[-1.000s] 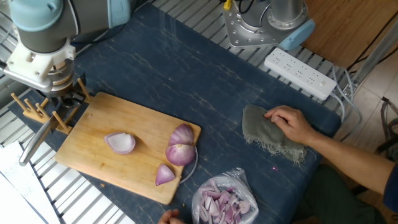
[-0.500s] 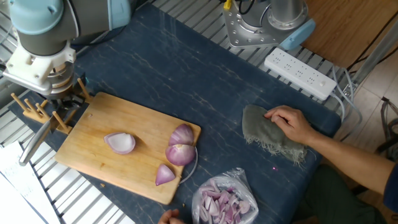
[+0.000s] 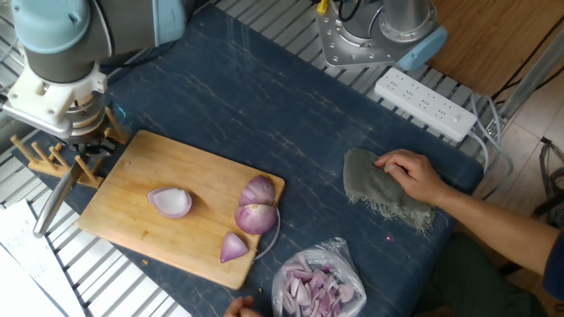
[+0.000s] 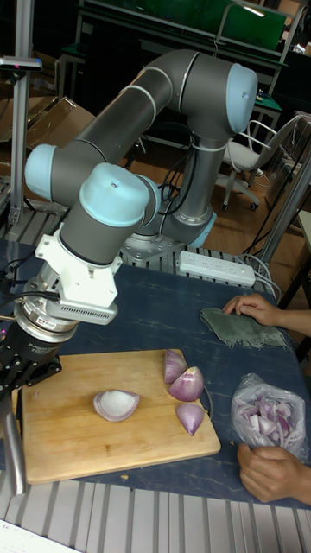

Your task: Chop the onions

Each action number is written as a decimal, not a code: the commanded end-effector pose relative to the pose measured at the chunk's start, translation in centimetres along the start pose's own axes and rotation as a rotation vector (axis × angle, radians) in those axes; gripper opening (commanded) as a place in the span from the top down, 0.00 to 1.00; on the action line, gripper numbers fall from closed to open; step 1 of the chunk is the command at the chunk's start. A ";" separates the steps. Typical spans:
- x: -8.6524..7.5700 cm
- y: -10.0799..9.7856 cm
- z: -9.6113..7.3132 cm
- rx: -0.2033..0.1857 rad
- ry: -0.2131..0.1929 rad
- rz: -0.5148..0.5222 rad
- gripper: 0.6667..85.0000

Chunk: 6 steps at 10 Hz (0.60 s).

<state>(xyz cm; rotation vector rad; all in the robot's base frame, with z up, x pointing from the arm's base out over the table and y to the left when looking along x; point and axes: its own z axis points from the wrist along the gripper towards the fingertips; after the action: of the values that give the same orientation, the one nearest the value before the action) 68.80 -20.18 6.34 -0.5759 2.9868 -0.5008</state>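
Observation:
Several red onion pieces lie on the wooden cutting board [image 3: 132,172] [image 4: 60,432]. A half [image 3: 170,202] [image 4: 116,403] rests cut face up near the middle. Two larger pieces [image 3: 256,204] [image 4: 181,374] and a small wedge [image 3: 233,247] [image 4: 190,418] sit at the board's right end. My gripper [image 3: 91,143] [image 4: 17,370] hangs over the board's left edge, well left of the onions. It is shut on a knife whose grey handle [image 3: 55,202] [image 4: 12,449] slants down beside the board. The handle sticks out from the fingers.
A wooden peg rack [image 3: 42,155] stands left of the board. A person's hand presses a grey cloth [image 3: 374,187] [image 4: 242,330] at right, and another hand [image 4: 268,471] holds a clear bag of onion bits [image 3: 315,286] [image 4: 268,415]. A power strip [image 3: 427,104] lies at the back.
The wrist and knife have shifted slightly, the handle's end edging a little down and right. The onion pieces and the person's hands have not moved.

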 end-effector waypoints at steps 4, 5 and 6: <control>0.2 -0.6 -1.0 0.006 -0.001 0.001 1.00; 0.4 -0.5 -2.2 -0.003 0.005 -0.001 1.00; 0.3 -0.3 -4.0 -0.007 0.006 -0.004 1.00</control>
<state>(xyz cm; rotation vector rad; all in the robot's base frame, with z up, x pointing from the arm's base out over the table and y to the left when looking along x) 68.66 -20.20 7.94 -0.5834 2.9860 -0.5174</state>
